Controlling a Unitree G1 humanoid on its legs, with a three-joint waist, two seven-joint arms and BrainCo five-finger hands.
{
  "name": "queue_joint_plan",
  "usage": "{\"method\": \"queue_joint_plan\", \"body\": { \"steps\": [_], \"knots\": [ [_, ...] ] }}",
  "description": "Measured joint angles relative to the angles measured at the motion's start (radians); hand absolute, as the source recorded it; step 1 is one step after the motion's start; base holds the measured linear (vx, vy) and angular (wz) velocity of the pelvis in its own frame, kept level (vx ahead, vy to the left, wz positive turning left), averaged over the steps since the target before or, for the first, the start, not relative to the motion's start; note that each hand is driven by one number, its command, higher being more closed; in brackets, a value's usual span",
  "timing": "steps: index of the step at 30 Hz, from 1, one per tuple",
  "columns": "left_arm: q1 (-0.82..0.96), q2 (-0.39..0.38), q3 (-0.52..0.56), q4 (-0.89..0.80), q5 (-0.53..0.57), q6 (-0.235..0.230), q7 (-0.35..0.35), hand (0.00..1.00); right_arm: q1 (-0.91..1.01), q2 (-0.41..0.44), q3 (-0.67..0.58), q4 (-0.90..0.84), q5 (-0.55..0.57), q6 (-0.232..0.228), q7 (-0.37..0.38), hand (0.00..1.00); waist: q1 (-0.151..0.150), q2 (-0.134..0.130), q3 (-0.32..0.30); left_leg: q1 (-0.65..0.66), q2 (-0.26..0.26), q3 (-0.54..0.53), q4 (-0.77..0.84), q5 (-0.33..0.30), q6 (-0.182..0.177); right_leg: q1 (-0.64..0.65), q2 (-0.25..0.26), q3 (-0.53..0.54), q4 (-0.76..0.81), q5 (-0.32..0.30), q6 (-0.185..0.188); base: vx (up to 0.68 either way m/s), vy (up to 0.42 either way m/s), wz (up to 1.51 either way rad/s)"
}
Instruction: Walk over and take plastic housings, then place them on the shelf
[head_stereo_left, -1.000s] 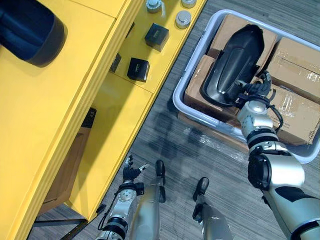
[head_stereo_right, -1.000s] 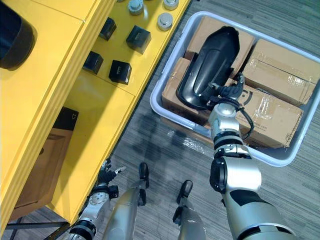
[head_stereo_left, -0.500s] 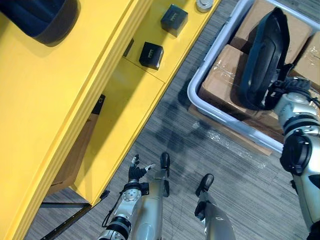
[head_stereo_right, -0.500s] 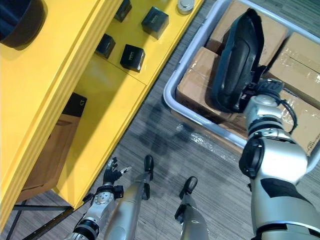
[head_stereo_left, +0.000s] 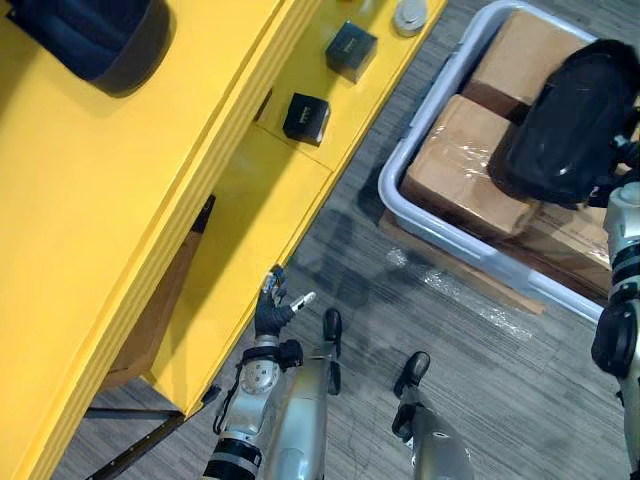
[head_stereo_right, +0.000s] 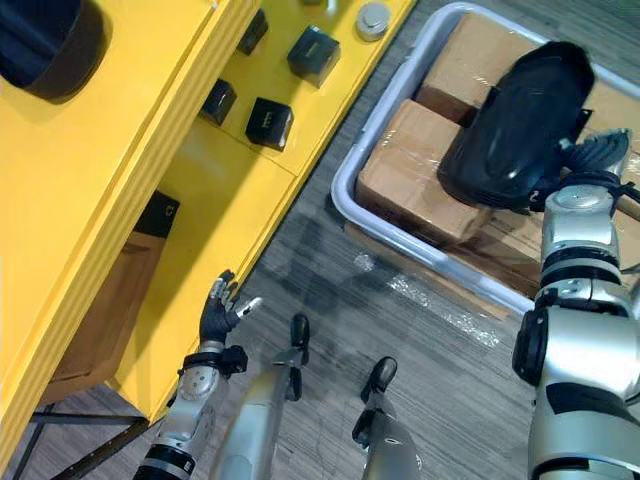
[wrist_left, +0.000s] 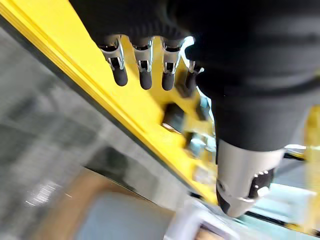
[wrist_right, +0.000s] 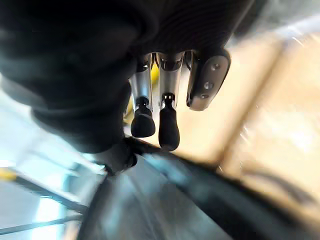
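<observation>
A black plastic housing (head_stereo_right: 520, 125) hangs tilted above the cardboard boxes (head_stereo_left: 465, 165) in the grey bin (head_stereo_right: 345, 190). My right hand (head_stereo_right: 592, 158) sits at its near right end, fingers (wrist_right: 167, 125) curled over the housing's edge (wrist_right: 200, 190). A second dark housing (head_stereo_left: 95, 35) lies on top of the yellow shelf (head_stereo_left: 150, 200). Low beside the shelf's front edge is my left hand (head_stereo_left: 272, 305), its fingers (wrist_left: 145, 75) straight and empty.
Small black boxes (head_stereo_left: 306, 118) and a round metal part (head_stereo_left: 410, 15) stand on the shelf's lower level. The bin rests on a flat board (head_stereo_left: 470, 275) on the grey floor (head_stereo_left: 480, 370), right of the shelf.
The right hand's fingers have closed on the housing, which has swung from on edge to tilted above the boxes. The left hand has risen toward the shelf's edge. The camera has shifted.
</observation>
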Motion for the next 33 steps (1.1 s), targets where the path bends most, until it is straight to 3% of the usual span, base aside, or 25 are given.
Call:
{"method": "queue_joint_plan", "body": {
  "steps": [5,9,11,19,20,24,29,33],
  "knots": [
    [-0.202,0.029,-0.019,0.028,-0.272,-0.023,-0.041,0.0,0.093,0.098,0.096,-0.221,-0.211,-0.015,-0.024,1.0,-0.061,-0.032,-0.008,0.061,0.011,0.059,-0.052,0.02,0.002,0.005,0.0,0.04,0.007,-0.022,-0.01,-0.05,-0.058,-0.35],
    [-0.384,0.073,-0.07,0.155,-0.444,-0.027,-0.058,0.0,0.101,0.144,0.145,-0.269,-0.271,-0.027,-0.038,1.0,-0.096,-0.078,-0.024,0.101,0.014,0.083,-0.103,0.051,-0.009,0.005,0.002,0.057,0.011,-0.016,-0.017,0.01,-0.03,-0.16],
    [-0.457,0.079,-0.098,0.22,-0.506,-0.024,-0.059,0.0,0.106,0.15,0.183,-0.299,-0.29,-0.041,-0.042,1.0,-0.095,-0.091,-0.029,0.117,0.02,0.101,-0.115,0.054,-0.011,0.004,0.006,0.075,0.013,-0.012,-0.02,0.04,-0.032,-0.19],
    [-0.598,0.087,-0.136,0.283,-0.568,-0.016,-0.056,0.0,0.103,0.219,0.214,-0.285,-0.306,-0.049,-0.042,1.0,-0.114,-0.097,-0.034,0.134,0.021,0.108,-0.143,0.063,-0.015,0.005,0.009,0.081,0.017,-0.001,-0.024,0.04,-0.013,-0.02],
    [-0.616,0.087,-0.15,0.295,-0.568,-0.014,-0.056,0.0,0.101,0.221,0.214,-0.281,-0.305,-0.049,-0.042,0.0,-0.114,-0.097,-0.034,0.134,0.019,0.108,-0.144,0.063,-0.015,0.004,0.009,0.081,0.017,0.001,-0.024,0.0,0.0,0.0],
    [-0.648,0.064,-0.158,0.308,-0.565,-0.012,-0.051,0.0,0.064,0.252,0.195,-0.228,-0.297,-0.049,-0.043,0.0,-0.118,-0.097,-0.034,0.13,0.017,0.109,-0.144,0.064,-0.015,-0.001,0.008,0.082,0.018,0.005,-0.024,0.0,0.0,0.0],
    [-0.664,0.005,-0.158,0.319,-0.512,-0.011,-0.004,0.0,0.026,0.372,-0.098,-0.083,-0.067,-0.039,-0.092,0.0,-0.117,-0.097,-0.034,0.111,0.008,0.112,-0.144,0.071,-0.01,-0.033,0.002,0.096,0.037,0.005,-0.024,0.0,0.005,-0.01],
    [-0.668,-0.014,-0.158,0.318,-0.456,-0.007,0.028,0.0,0.03,0.4,-0.247,0.047,0.077,-0.03,-0.116,0.0,-0.118,-0.097,-0.034,0.09,0.004,0.125,-0.144,0.075,-0.004,-0.059,-0.003,0.106,0.036,0.006,-0.022,-0.03,0.02,-0.08]
  ]
}}
